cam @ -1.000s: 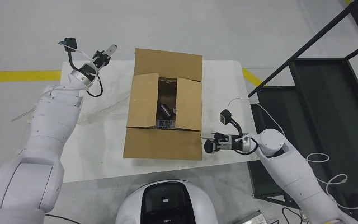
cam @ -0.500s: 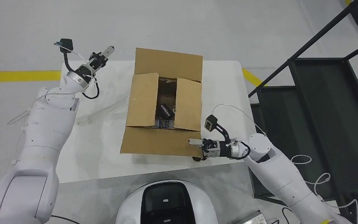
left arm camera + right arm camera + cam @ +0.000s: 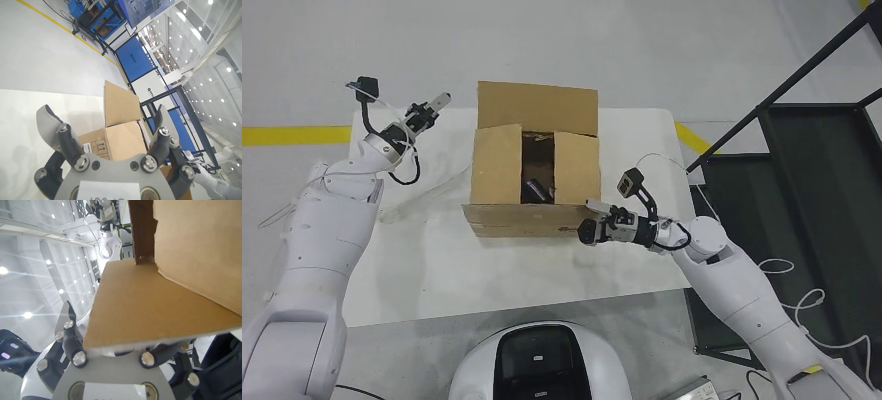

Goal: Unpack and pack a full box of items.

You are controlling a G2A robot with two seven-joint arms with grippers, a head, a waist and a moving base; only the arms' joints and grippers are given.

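While my left jaws hang wide open and empty above the white table [image 3: 432,270], out to the left of the one brown cardboard box [image 3: 522,220], my right jaws sit at that box's near right corner. They too are spread wide and grip nothing; the edge of the near flap [image 3: 151,306] lies across them and hides one side. I count four flaps on the box: the far flap [image 3: 538,105] stands up, and the left flap [image 3: 497,160] and right flap [image 3: 578,165] lean over the opening. Inside the box lie dark items [image 3: 533,186], too shadowed to count. One clear plastic scrap [image 3: 427,200] lies on the table left of the box.
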